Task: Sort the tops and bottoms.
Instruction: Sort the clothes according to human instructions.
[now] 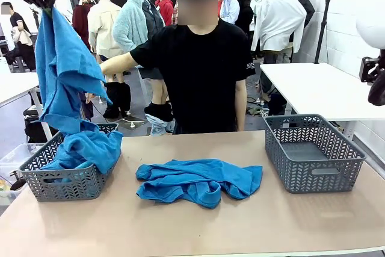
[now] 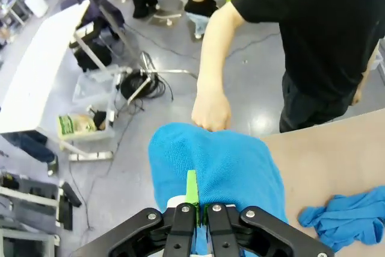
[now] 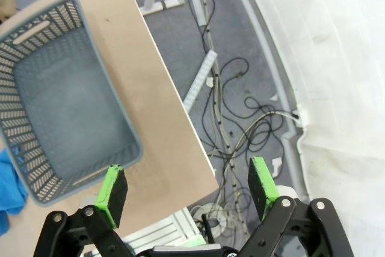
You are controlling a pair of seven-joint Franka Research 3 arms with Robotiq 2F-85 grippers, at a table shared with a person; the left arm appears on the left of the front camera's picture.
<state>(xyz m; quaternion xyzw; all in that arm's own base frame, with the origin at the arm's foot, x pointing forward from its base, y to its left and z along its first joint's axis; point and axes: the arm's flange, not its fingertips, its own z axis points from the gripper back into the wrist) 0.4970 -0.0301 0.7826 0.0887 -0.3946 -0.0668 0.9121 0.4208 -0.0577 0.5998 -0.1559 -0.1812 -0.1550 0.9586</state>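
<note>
Your left end effector [image 2: 197, 209] clamps bright blue cloth shirt [image 1: 63, 73], hanging vertical into left grey plastic basket [image 1: 60, 182]; right end effector [image 3: 187, 188] wide, unloaded.

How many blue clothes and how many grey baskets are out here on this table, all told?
Blue garments: 2, one hanging from the left claw over the left basket, one lying mid-table.
Grey baskets: 2, counting the right basket.
Total: 4.

Left pincer [image 2: 201, 218] raised high, fingers clamped together; right pincer [image 3: 187, 191] spread wide.
</note>
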